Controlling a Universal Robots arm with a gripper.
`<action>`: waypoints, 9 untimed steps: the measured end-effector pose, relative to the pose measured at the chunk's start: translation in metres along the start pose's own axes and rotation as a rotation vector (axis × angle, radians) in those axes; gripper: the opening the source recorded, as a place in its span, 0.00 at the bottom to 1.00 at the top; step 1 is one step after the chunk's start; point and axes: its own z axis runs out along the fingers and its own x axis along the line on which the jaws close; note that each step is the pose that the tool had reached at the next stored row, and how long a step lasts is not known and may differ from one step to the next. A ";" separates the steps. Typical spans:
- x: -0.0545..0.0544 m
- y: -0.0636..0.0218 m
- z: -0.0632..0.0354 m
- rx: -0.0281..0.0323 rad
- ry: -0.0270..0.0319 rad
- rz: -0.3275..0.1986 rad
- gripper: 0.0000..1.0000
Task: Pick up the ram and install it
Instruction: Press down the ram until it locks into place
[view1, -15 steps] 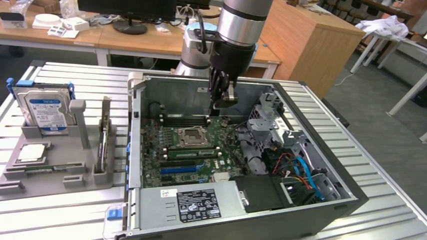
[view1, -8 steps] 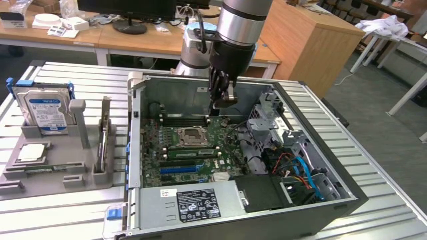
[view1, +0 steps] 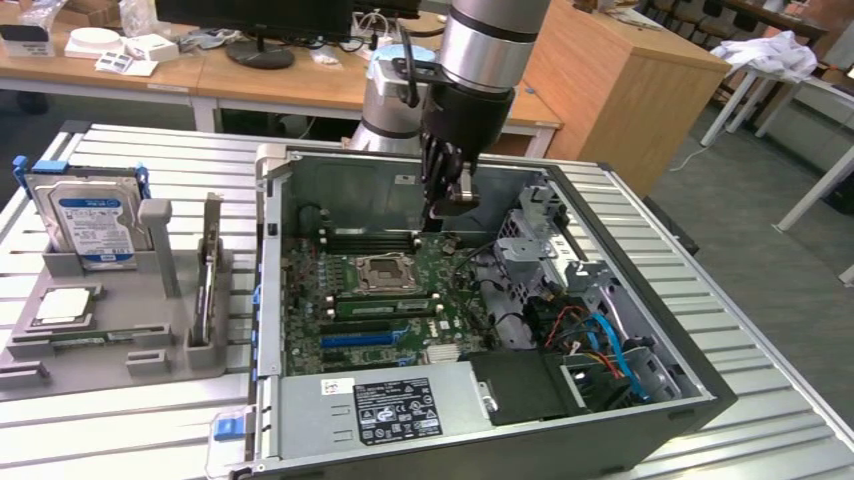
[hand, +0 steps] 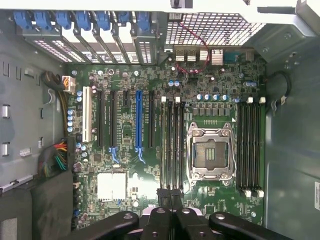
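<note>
The pincer (view1: 450, 208) hangs with its fingers pressed together inside the open computer case (view1: 320, 190), above the motherboard (view1: 347, 290) near the back wall, with clear air between it and the side walls. Well off to the exterior view's left, what looks like the ram (view1: 210, 270) stands on edge in the grey holder (view1: 120, 330), beside the hard drive (view1: 91, 225). I can't read the drive's blue label or the power supply (view1: 387, 405) sticker.

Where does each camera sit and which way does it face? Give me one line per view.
Exterior view: off the arm, raised beside the open computer case, angled down into it; shows the arm and shut gripper.
Wrist view: on the wrist, looking straight down onto the motherboard; the gripper's fingers show.
Shared: motherboard, empty processor socket, gripper.
</note>
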 end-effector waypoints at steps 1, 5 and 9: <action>0.000 -0.0010 0.0000 0.0000 0.0000 0.000 0.11; 0.000 -0.0075 0.0000 0.0000 0.0000 0.000 0.11; 0.000 -0.0177 -0.0001 0.0001 0.0000 0.000 0.11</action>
